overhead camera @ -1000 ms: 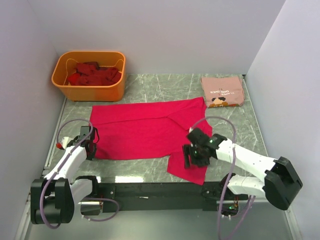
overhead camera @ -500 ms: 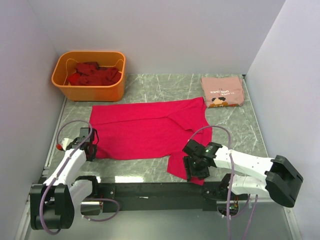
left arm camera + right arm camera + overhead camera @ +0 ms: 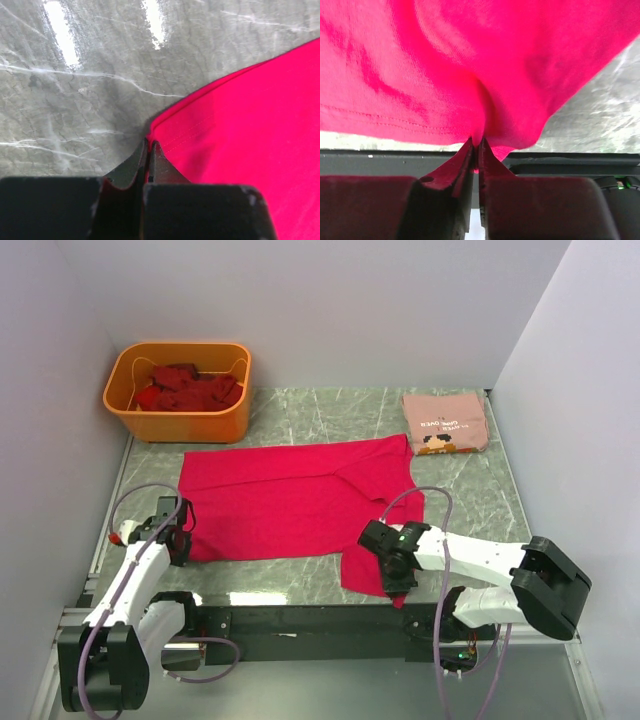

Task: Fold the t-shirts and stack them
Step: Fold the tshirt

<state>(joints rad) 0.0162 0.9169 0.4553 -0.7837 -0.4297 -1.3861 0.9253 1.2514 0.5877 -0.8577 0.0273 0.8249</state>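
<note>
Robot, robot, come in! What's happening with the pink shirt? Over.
Left end effector shut on crimson-pink t-shirt corner. Right end effector shut on its hem. Nothing lying on it.

The orange plastic tub (image 3: 180, 426) stood at the far left corner of the table (image 3: 300, 415), close to the back wall (image 3: 320, 310) and the left wall (image 3: 50, 390). The table surface was grey stone-patterned with pale veins. Its right edge met the right wall (image 3: 580, 390). A black rail (image 3: 300, 620) ran along the near edge. In the left wrist view, two bright reflections (image 3: 62, 35) lay on the table (image 3: 100, 85).
</note>
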